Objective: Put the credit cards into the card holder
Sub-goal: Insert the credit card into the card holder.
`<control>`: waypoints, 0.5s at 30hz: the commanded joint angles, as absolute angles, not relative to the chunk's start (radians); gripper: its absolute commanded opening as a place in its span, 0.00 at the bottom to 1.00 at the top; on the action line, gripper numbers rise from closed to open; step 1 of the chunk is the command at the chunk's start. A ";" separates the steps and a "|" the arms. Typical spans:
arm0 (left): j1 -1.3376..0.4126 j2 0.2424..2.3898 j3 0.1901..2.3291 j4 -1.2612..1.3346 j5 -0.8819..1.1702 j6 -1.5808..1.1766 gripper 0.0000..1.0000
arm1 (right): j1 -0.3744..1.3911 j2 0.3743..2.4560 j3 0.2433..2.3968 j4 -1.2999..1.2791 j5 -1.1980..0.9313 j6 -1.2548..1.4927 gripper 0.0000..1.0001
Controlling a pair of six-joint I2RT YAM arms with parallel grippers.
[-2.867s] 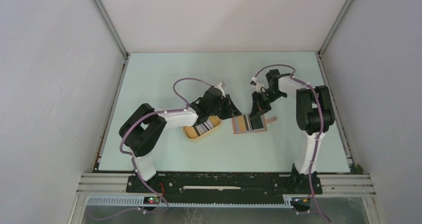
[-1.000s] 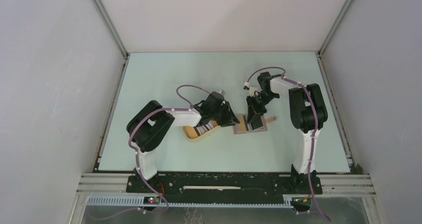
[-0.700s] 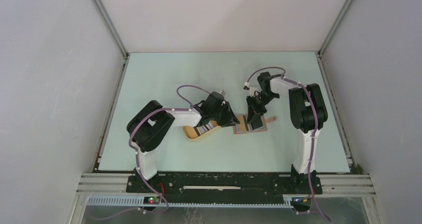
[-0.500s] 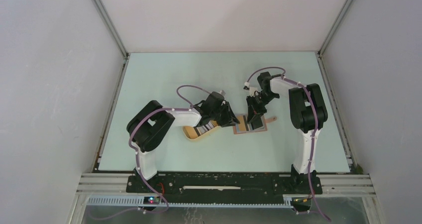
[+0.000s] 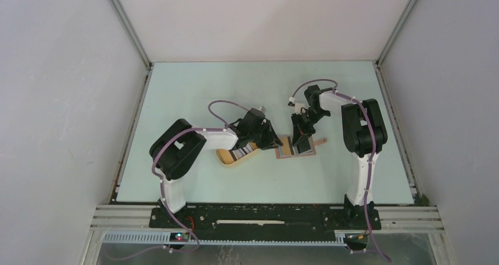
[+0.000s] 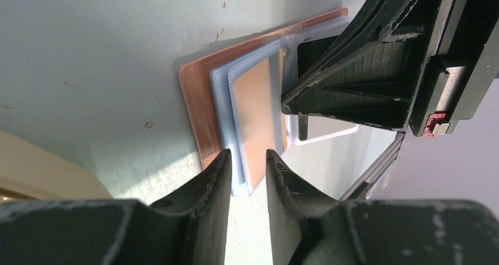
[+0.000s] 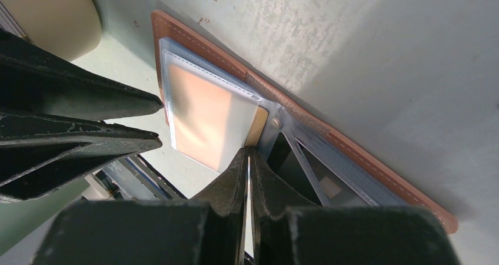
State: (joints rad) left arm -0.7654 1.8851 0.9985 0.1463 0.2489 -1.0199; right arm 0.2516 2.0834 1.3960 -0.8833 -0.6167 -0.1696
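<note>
The card holder [image 5: 296, 148] lies open on the table, reddish-brown outside [image 6: 197, 100] with light blue sleeves [image 7: 206, 118]. One black card [image 7: 294, 168] sits in its right pocket. More credit cards [image 5: 242, 152] lie as a striped stack in the yellow tray. My left gripper [image 6: 247, 158] is low at the holder's left edge, slightly open, its tips straddling the edge of the blue sleeves. My right gripper [image 7: 248, 152] is shut, tips down at the holder's middle fold beside the black card. A thin pale sliver shows between its pads; I cannot tell what it is.
The yellow oval tray [image 5: 226, 158] stands just left of the holder, partly under my left arm. The holder's snap tab [image 5: 320, 141] sticks out to the right. Both grippers crowd the holder, fingertips a short way apart.
Since the earliest frame my left gripper has come down at the holder's left edge. Over the last second neither arm has visibly moved.
</note>
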 commanded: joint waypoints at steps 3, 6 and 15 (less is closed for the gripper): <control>-0.762 1.816 1.002 0.131 0.204 -1.004 0.32 | 0.258 2.113 1.408 -0.876 -0.565 -0.177 0.11; -0.763 1.813 1.001 0.151 0.213 -1.004 0.32 | 0.258 2.113 1.408 -0.876 -0.565 -0.178 0.11; -0.765 1.847 1.004 0.202 0.261 -1.021 0.31 | 0.258 2.114 1.409 -0.876 -0.565 -0.177 0.11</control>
